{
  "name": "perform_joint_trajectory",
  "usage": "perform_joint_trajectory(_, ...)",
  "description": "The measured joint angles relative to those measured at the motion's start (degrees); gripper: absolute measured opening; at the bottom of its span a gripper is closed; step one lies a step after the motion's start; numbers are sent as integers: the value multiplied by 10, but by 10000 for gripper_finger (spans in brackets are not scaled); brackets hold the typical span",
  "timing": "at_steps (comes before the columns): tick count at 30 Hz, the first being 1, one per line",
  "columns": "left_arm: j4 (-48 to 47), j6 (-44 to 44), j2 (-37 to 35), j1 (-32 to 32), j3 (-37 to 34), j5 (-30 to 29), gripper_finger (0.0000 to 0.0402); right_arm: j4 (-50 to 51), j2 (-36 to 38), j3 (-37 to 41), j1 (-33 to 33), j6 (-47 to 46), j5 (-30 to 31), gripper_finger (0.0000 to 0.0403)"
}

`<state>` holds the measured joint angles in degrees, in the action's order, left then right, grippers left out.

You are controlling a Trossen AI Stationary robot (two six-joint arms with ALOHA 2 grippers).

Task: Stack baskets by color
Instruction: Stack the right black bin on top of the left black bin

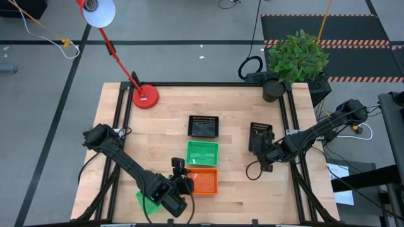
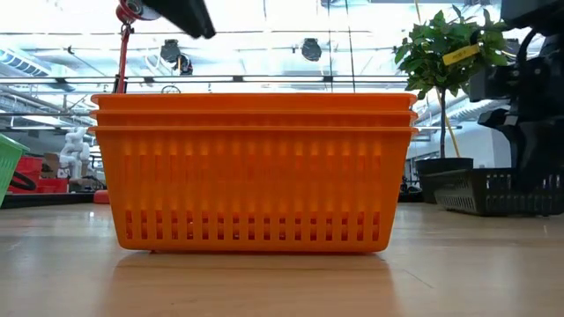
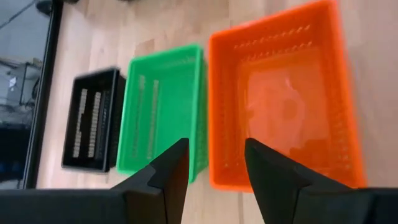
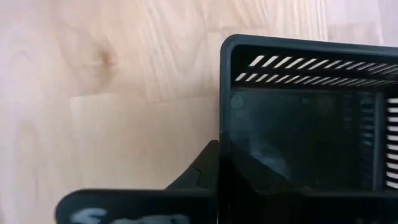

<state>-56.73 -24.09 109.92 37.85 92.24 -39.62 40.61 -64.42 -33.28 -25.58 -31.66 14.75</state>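
Three nested orange baskets stand near the table's front middle, also seen from above as the orange baskets. Behind them sit a green basket and a black basket in a row. Another green basket lies under my left arm. My left gripper hangs open above the left side of the orange and green baskets, holding nothing. My right gripper is at the near end of a second black basket on the right, shut on its wall. My right gripper pinches one wall of the black basket at its rim, near a corner. One finger stands outside the wall; the other is inside, dark against the basket. The fingers come steeply from above. The basket stands on the table.
A red lamp base with its slanting arm stands at the far left of the table. A potted plant sits at the far right corner. Bare wood lies between the middle row of baskets and the right black basket.
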Motion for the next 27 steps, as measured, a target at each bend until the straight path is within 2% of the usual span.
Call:
perform_joint_trajectory(5,30,-41,-46,-5,-79,0,159,-1,0,-35,0,54,4,5)
perform_joint_trajectory(7,75,-45,-78,-5,-119,-3,159,-3,0,-54,0,88,18,4)
perform_joint_trajectory(15,245,-43,-209,-4,-294,-12,159,-1,1,-131,6,296,76,2)
perform_joint_trajectory(18,296,-46,-240,-4,-351,-16,159,-1,1,-161,20,369,79,2)
perform_joint_trajectory(21,336,-53,-253,-4,-390,-16,159,0,1,-191,35,435,77,2)
perform_joint_trajectory(25,341,-72,-255,-4,-414,-15,159,-1,1,-233,60,519,75,1)
perform_joint_trajectory(27,341,-79,-255,-4,-419,-15,159,-1,1,-254,76,561,54,1)
